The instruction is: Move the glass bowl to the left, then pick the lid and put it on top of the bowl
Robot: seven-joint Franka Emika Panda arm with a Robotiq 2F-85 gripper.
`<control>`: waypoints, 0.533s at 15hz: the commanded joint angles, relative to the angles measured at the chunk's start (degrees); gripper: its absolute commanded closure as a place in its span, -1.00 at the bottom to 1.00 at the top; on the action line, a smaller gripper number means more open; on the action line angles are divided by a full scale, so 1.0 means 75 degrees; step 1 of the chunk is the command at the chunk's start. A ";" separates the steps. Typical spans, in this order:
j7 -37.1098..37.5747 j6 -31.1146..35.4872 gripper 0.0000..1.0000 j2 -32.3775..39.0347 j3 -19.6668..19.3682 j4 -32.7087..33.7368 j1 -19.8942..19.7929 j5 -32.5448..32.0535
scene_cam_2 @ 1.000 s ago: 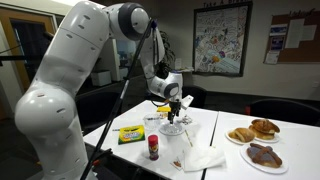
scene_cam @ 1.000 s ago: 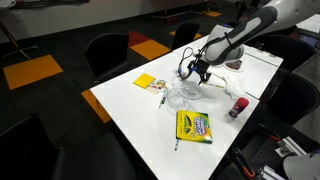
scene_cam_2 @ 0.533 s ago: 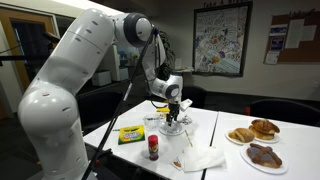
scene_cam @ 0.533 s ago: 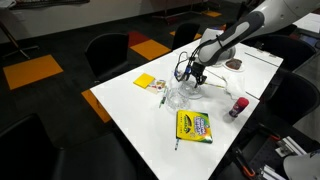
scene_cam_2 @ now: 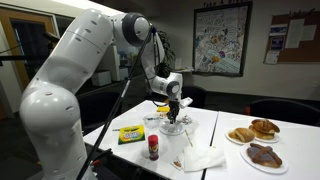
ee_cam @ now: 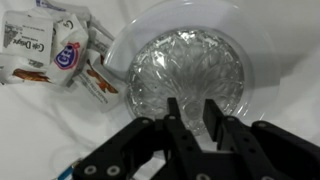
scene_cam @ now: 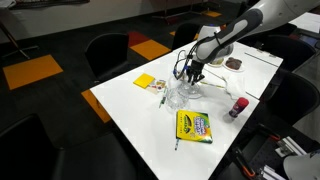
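Note:
The glass bowl is a round, cut-pattern clear dish with a whitish rim, lying on the white table; both exterior views show it. My gripper hangs straight over the glass lid. Its jaws are drawn close together over the lid's middle, with glass visible in the narrow gap; contact is not visible. The open bowl lies on the table just beside the lid.
A crayon box, a red-capped bottle, a yellow sticky-note pad and small packets lie around the bowl. A napkin and plates of food are nearby. Chairs ring the table.
The gripper has come down onto the lid and its jaws have narrowed from wide open to a small gap. The bowl has not visibly shifted.

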 commanded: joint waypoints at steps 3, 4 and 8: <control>0.0352 -0.0274 0.99 -0.0024 -0.0210 0.0133 0.0309 -0.0296; 0.0373 -0.0267 0.93 -0.0030 -0.0212 0.0121 0.0329 -0.0327; 0.0365 -0.0138 0.92 -0.0339 -0.0104 -0.0110 0.0449 -0.0464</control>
